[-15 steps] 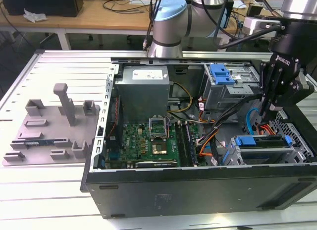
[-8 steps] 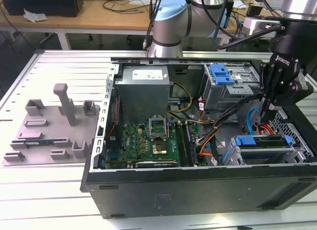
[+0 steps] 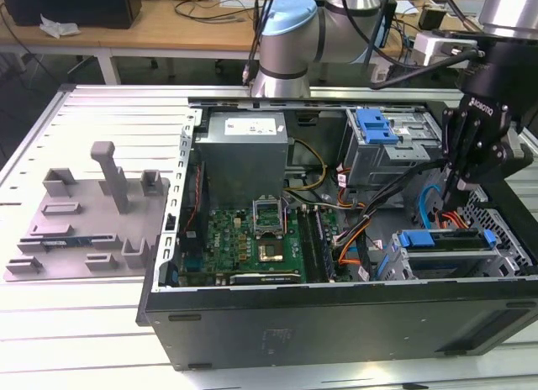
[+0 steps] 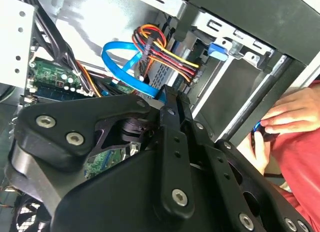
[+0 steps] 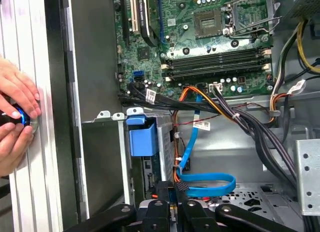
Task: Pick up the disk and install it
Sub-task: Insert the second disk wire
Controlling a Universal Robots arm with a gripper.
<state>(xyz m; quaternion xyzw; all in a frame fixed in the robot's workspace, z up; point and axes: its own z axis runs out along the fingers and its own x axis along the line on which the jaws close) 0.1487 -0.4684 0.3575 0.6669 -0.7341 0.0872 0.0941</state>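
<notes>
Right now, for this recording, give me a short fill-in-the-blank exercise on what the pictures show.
1. The claw hangs inside the open computer ____.
2. In the exterior view, the disk's carrier frame, seated in the drive cage below the claw, is coloured ____.
3. In the first wrist view, a person's ____ rest beside the case wall.
4. The flat looped data cable near the claw is ____.

Missing words: case; blue; hands; blue
</notes>
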